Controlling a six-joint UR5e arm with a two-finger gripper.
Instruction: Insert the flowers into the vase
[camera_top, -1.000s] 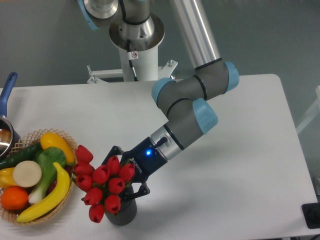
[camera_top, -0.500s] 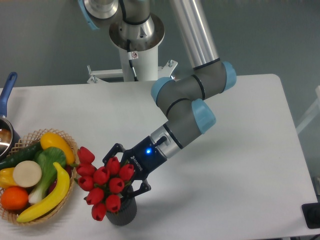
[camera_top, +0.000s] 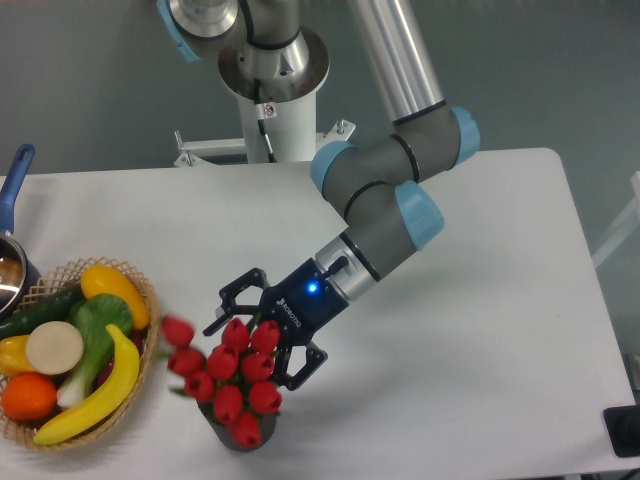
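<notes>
Spanning most of the scene, a white table (camera_top: 480, 300) carries a grey and blue robot arm (camera_top: 390, 200) reaching down toward its front edge. At the left sits a woven basket (camera_top: 140, 290) of fruit and vegetables. Red flowers (camera_top: 228, 372) stand in the dark vase (camera_top: 222, 435) near the front. The gripper (camera_top: 262, 335), jaws spread apart, hovers just behind the blooms.

From here the flowers (camera_top: 232, 368) hide most of the vase (camera_top: 228, 437) at six o'clock; their outer buds blur. At nine o'clock the frame cuts the basket (camera_top: 148, 318).
</notes>
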